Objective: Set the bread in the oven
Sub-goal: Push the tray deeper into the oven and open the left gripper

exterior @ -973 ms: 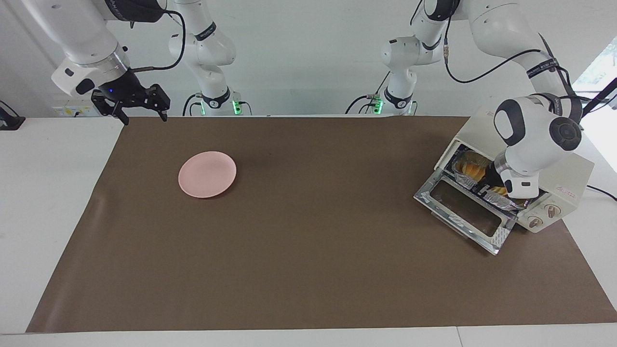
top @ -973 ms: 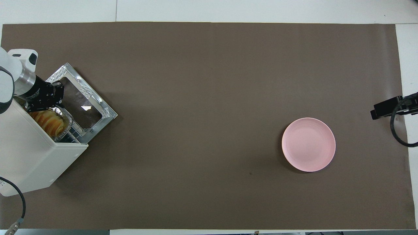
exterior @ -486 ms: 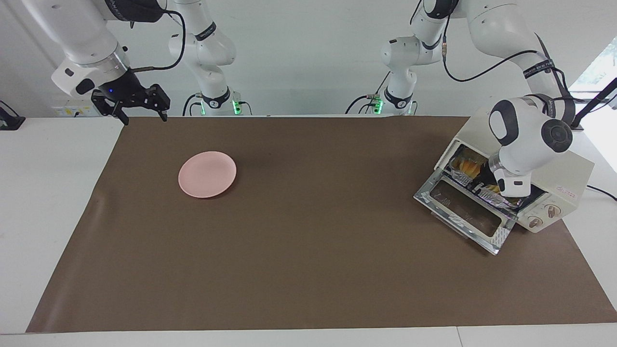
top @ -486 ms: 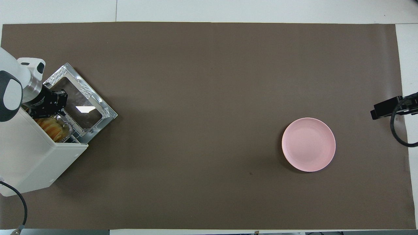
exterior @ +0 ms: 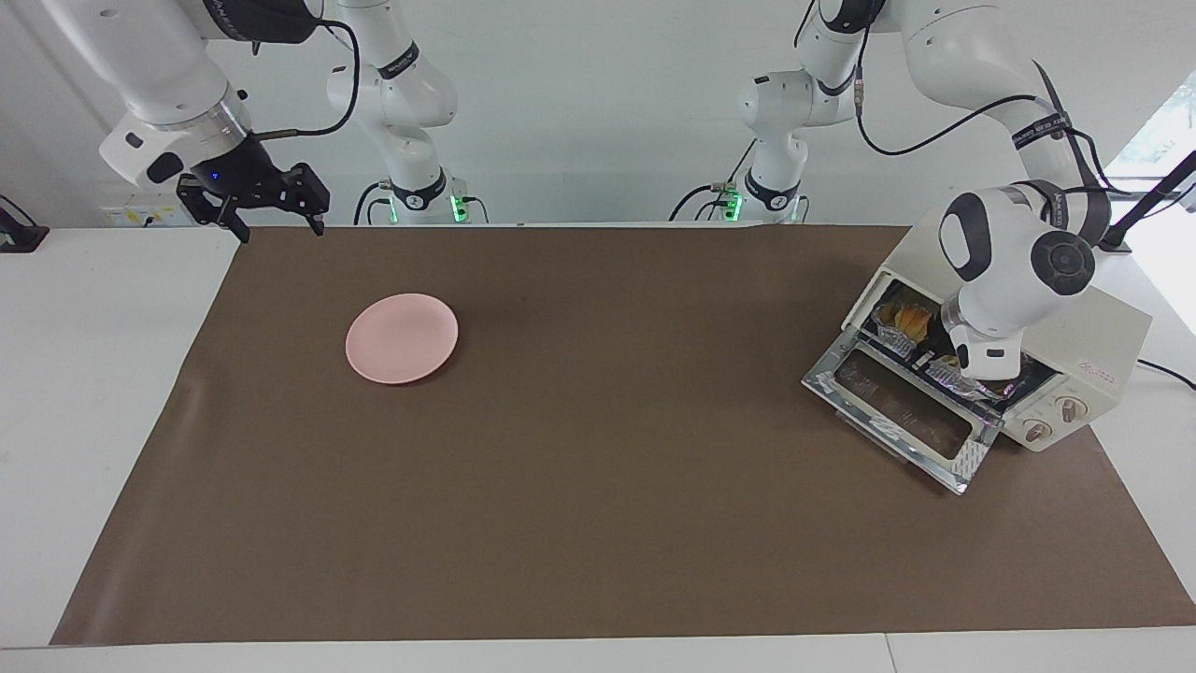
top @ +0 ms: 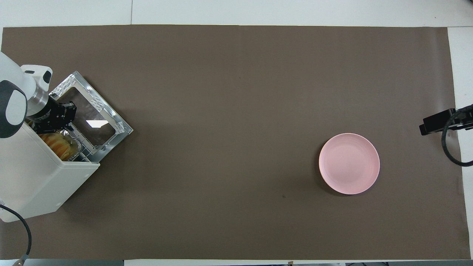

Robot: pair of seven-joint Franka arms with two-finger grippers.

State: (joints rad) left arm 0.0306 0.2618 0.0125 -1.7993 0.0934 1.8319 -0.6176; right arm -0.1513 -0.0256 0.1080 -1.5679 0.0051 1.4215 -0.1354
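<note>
Overhead view, left tool (top: 63, 125) closed, at foil tray (top: 74, 137)

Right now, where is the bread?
The bread is inside the oven at the left arm's end of the table, lying in a foil tray on the rack above the open door.

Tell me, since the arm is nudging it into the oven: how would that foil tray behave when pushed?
The foil tray looks thin and crinkled, so it probably dents rather than staying stiff. Its bread likely rides along. On the oven's wire rack it may snag. The left gripper, shut, is at its edge.
</note>
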